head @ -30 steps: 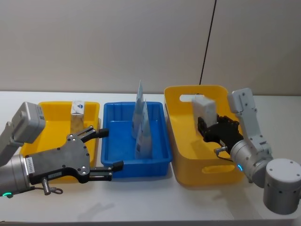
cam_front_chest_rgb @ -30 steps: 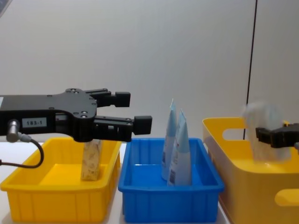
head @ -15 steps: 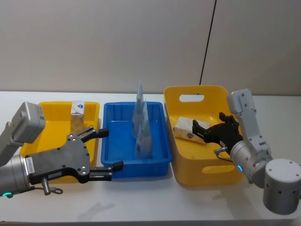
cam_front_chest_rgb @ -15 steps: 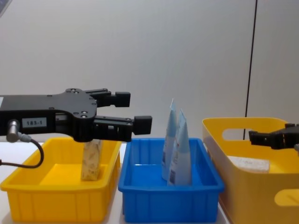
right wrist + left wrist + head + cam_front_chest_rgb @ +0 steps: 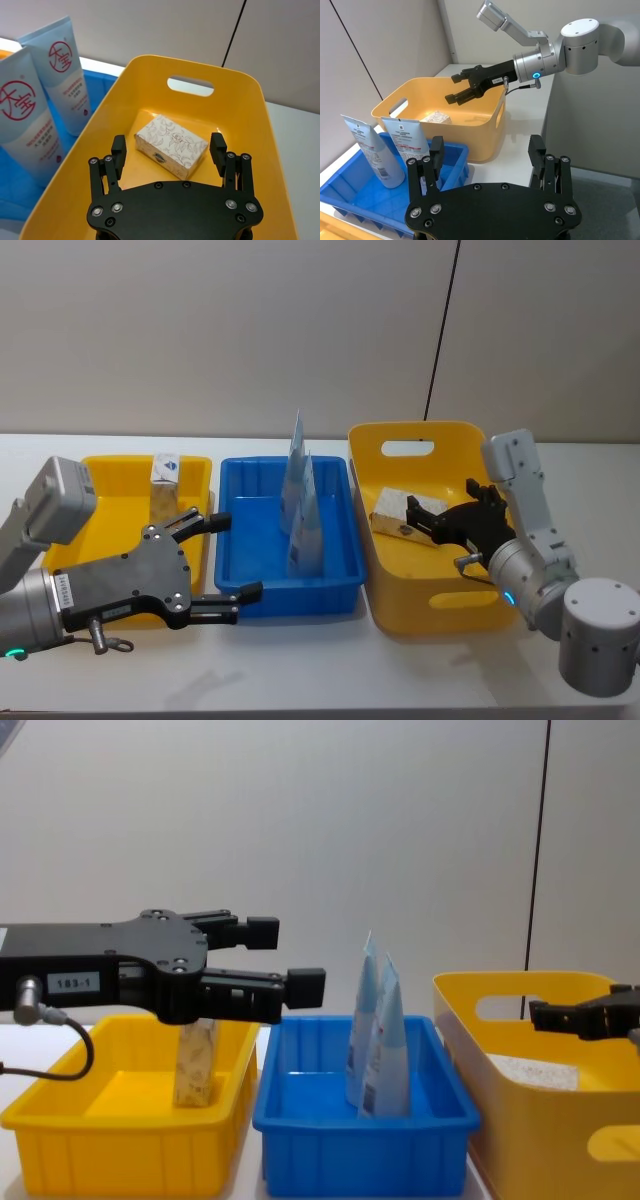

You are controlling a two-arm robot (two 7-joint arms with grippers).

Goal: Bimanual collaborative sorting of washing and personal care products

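While both arms reach in over the white table (image 5: 330,670), the left gripper (image 5: 235,556) hovers nearest the robot. Its black fingers are spread wide and hold nothing. It hangs above the front edge where the shallow yellow tray (image 5: 110,468) meets the blue bin (image 5: 250,530).

On the robot's right, the right gripper (image 5: 415,517) hangs inside the mouth of the tall yellow handled bin (image 5: 430,612). Its fingers are likewise apart and empty.

Just below it, one beige marbled-print carton (image 5: 392,508) lies flat on that bin's floor, skewed to the walls. The chest view shows a clear gap between the carton and the fingers.

To the carton's left, two pale-blue squeeze tubes (image 5: 303,510) stand upright on their caps in the middle of the blue bin. They lean together, crimped ends up and barcode labels low.

A second beige carton (image 5: 165,490) stands on end toward the back of the shallow yellow tray, its white-and-blue end uppermost.

Behind the three containers, which sit side by side in a row, rises a plain grey wall (image 5: 220,330) with a dark vertical seam (image 5: 443,330).
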